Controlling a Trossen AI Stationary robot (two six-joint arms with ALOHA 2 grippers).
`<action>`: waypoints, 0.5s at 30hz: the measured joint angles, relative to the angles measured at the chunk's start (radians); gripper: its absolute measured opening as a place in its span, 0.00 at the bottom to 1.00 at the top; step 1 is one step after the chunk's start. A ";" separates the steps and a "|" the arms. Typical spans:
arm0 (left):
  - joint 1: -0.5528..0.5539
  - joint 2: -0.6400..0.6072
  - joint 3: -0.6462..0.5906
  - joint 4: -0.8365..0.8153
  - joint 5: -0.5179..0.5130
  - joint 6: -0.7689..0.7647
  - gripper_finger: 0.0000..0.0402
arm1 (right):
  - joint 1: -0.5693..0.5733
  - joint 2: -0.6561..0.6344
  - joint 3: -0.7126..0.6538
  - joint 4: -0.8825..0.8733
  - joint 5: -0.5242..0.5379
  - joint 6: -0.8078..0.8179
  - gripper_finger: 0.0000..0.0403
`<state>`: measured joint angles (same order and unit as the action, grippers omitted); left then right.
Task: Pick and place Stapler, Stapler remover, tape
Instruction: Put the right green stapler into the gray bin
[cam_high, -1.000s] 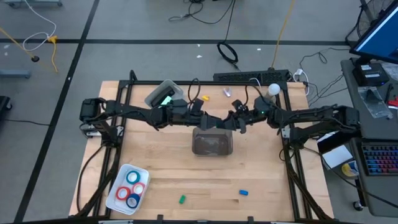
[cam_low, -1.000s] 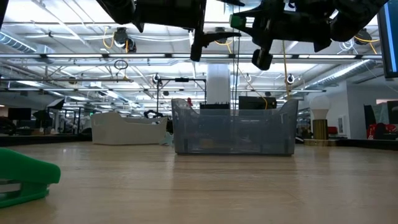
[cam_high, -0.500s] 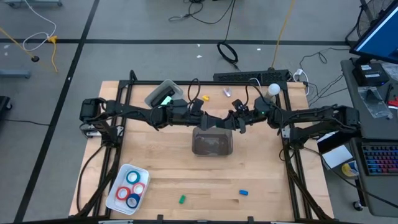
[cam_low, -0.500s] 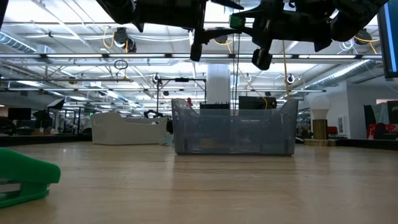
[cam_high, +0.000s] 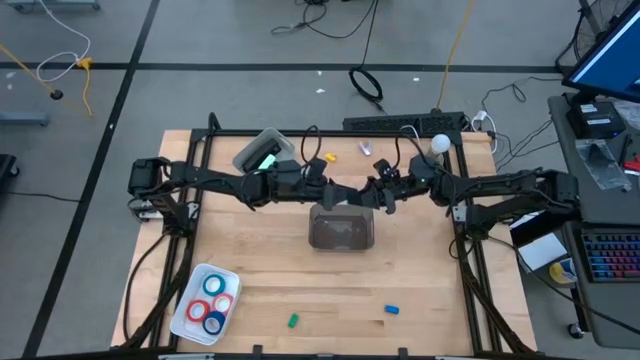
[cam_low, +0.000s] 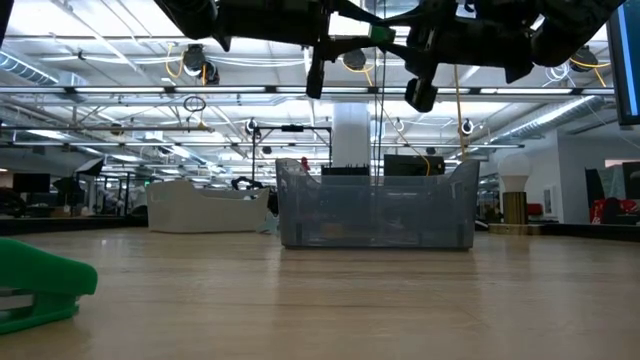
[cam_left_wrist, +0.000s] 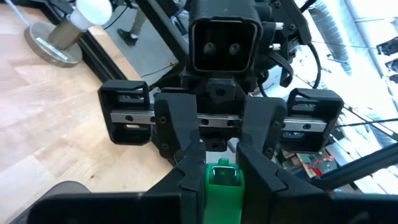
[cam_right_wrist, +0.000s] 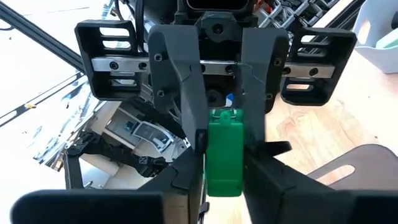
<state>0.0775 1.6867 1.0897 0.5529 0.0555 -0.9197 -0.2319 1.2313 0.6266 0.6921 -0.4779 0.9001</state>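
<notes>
My left gripper (cam_high: 343, 197) clamps a green block (cam_right_wrist: 224, 149) over the bin (cam_high: 341, 232) while my right gripper opens to let it go. Tape (cam_high: 208, 300) lies untouched, so I judge most work remains.

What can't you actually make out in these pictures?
- Green block between the left gripper and the right gripper: in the high view the arms cover it.
- Clear bin contents: cloudy walls in the low view.
- Green piece: cut off by the low view's left edge.
- Blue piece: too small in the high view.
</notes>
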 joint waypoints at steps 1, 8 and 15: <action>0.000 0.000 0.000 -0.005 -0.002 0.000 0.16 | 0.000 0.001 0.000 0.000 -0.010 0.000 0.25; 0.002 0.000 0.000 -0.008 -0.040 0.005 0.16 | -0.001 0.001 0.000 -0.039 -0.152 -0.003 0.40; 0.062 -0.018 0.000 -0.151 -0.069 0.040 0.16 | 0.000 0.001 0.000 -0.116 -0.266 -0.049 0.47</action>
<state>0.1398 1.6692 1.0901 0.4023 -0.0131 -0.8796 -0.2321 1.2324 0.6266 0.5764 -0.7441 0.8511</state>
